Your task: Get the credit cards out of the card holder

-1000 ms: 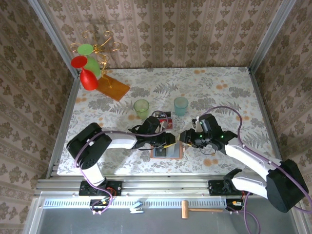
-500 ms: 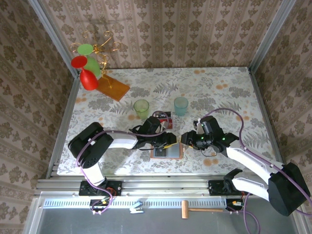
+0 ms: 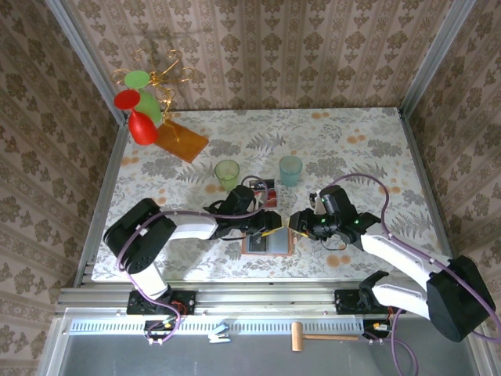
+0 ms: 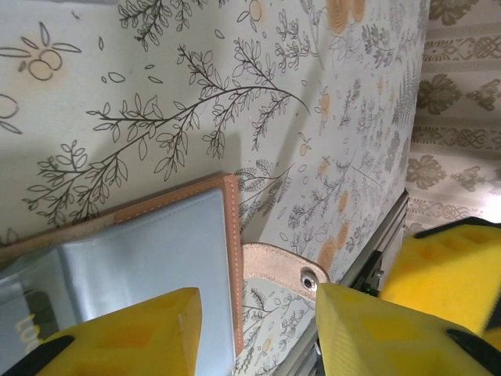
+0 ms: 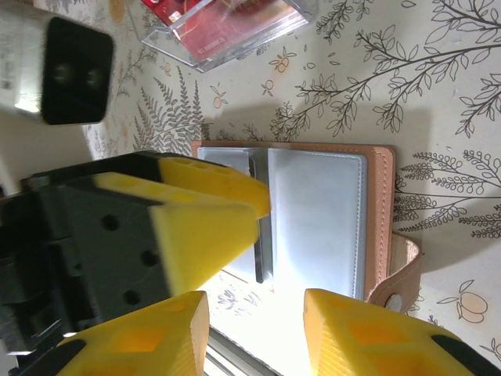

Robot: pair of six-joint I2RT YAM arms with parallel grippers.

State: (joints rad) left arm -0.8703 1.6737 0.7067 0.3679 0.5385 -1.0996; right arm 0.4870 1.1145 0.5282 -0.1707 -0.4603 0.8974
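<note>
The card holder [image 3: 262, 245] lies open on the table near the front edge, grey-blue panels [image 5: 313, 207] up, its snap strap [image 4: 286, 270] sticking out to the right. A dark card [image 4: 31, 321] shows inside one pocket. My left gripper [image 3: 274, 227] hovers open over the holder's right border [image 4: 231, 251], nothing between its fingers [image 4: 133, 337]. My right gripper [image 3: 297, 225] faces it from the right, open and empty, near the holder's back right corner. A clear case with red credit cards [image 5: 219, 27] sits just behind the holder.
A green cup [image 3: 227, 172] and a blue cup [image 3: 290, 168] stand behind the holder. An orange-brown board [image 3: 182, 141] and a stand with red and green pieces [image 3: 137, 110] are at the back left. The table's metal front rail [image 3: 235, 294] runs close to the holder.
Both grippers stay close together over the holder's right side. The left jaws stand slightly wider and the right arm has shifted a little; nothing was taken hold of.
</note>
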